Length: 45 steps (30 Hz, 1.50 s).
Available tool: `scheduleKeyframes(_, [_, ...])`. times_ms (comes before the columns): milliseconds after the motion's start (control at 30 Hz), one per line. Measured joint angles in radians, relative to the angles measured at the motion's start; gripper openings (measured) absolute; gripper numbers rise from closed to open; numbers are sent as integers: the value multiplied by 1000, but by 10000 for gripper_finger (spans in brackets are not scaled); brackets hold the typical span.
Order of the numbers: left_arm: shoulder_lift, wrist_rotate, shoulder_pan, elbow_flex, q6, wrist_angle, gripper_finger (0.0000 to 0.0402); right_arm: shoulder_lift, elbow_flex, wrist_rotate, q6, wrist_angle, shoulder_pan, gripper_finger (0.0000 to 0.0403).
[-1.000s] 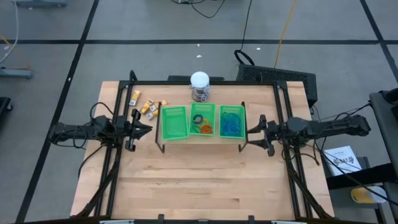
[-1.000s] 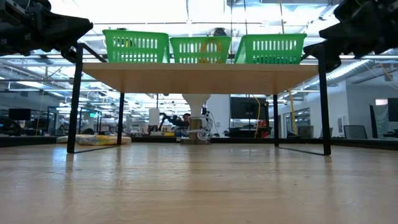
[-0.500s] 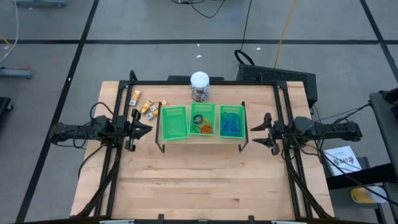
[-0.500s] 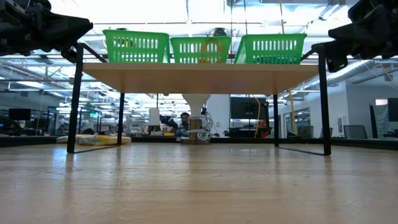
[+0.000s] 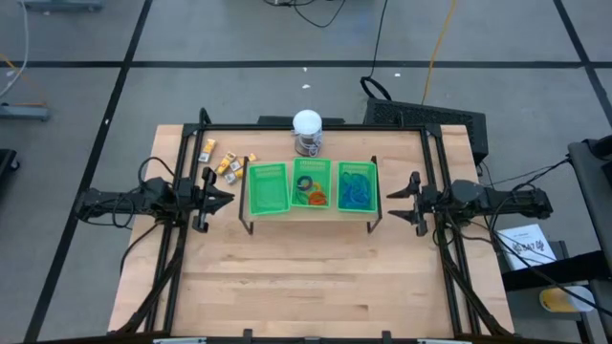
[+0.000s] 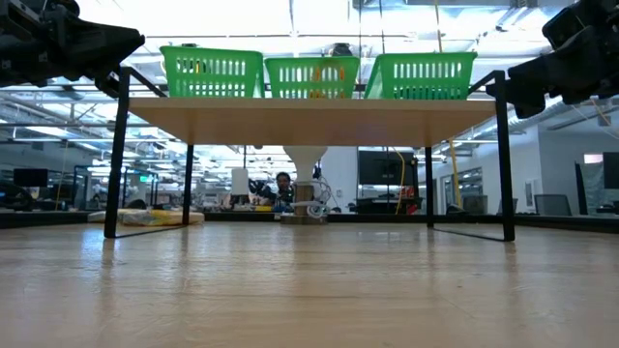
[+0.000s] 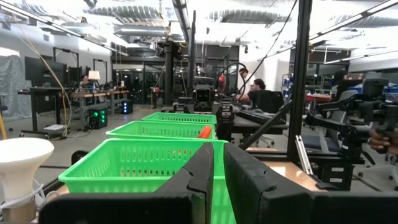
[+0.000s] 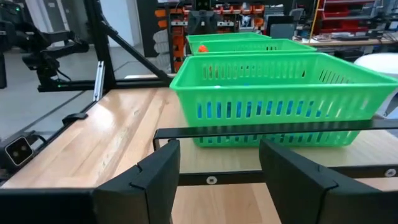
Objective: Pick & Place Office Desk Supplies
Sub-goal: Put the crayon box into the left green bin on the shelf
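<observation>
High view: three green baskets sit on a raised black-framed shelf (image 5: 308,216). Blue loops (image 5: 358,186) fill the basket nearest the right gripper (image 5: 408,199); orange and green rings (image 5: 311,190) lie in the middle one; the basket nearest the left gripper (image 5: 219,196) looks empty. The small yellow-and-white blocky pieces (image 5: 223,162) lie loose on the table, just off the empty basket's end, toward the white-topped jar (image 5: 306,129). The right gripper's fingers are spread; the left's look pressed together.

Low view: both grippers hang at basket height, outside the shelf's posts.

Left wrist view: the two dark fingers (image 7: 245,177) stand nearly closed, pinching nothing, facing the near basket's end wall.

Right wrist view: the fingers (image 8: 158,177) are wide apart and empty, level with the shelf's bar.

Judgement: the blocks are probably next, and the left arm is nearer. It should open first, drop beside the shelf post, take one block squarely, then lift clear of the basket wall before releasing.
</observation>
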Motion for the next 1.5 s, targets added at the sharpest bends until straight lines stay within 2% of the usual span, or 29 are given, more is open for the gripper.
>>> scheduleKeyframes(133, [0, 0, 0, 0, 0, 0, 44, 0, -12, 0, -18, 20, 0, 212])
scheduleKeyframes(400, [0, 0, 0, 0, 0, 0, 44, -1, -108, -6, -12, 175, 0, 212])
scheduleKeyframes(667, [0, 0, 0, 0, 0, 0, 44, 0, -162, -9, -40, 179, 0, 212])
scheduleKeyframes(1133, [0, 0, 0, 0, 0, 3, 45, 11, -180, -7, -72, 217, 0, 212])
scheduleKeyframes(1500, [0, -30, 0, 0, -159, 73, 45, 11, -180, -7, -72, 220, 0, 212])
